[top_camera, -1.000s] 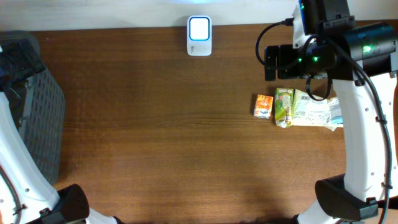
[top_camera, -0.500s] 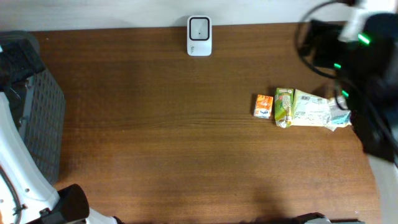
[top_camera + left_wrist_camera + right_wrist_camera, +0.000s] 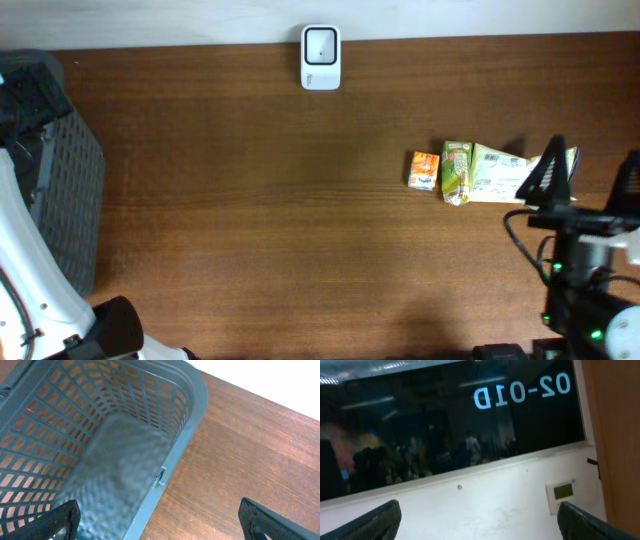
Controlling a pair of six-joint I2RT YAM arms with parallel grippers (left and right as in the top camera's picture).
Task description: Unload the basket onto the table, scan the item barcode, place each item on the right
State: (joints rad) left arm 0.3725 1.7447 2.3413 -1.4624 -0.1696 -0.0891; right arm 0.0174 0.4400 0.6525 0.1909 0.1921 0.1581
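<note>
Three items lie in a row on the right of the table: an orange carton (image 3: 423,170), a green carton (image 3: 456,171) and a pale green packet (image 3: 500,175). The white scanner (image 3: 320,58) stands at the back edge, its window dark. My right gripper (image 3: 590,178) hangs open and empty just right of the packet, one black finger (image 3: 548,170) overlapping the packet's end. In the right wrist view the open gripper (image 3: 480,521) faces a wall and a window, with no item in sight. My left gripper (image 3: 160,522) is open over the rim of the grey basket (image 3: 187,435).
The grey basket (image 3: 70,200) fills the table's left edge, with the left arm (image 3: 25,260) beside it. The right arm's base (image 3: 590,320) stands at the front right corner. A small wall panel (image 3: 563,492) shows in the right wrist view.
The right arm has swung from the back right, behind the items, down to the front right. The scanner's window went from lit to dark. The left arm has not moved.
</note>
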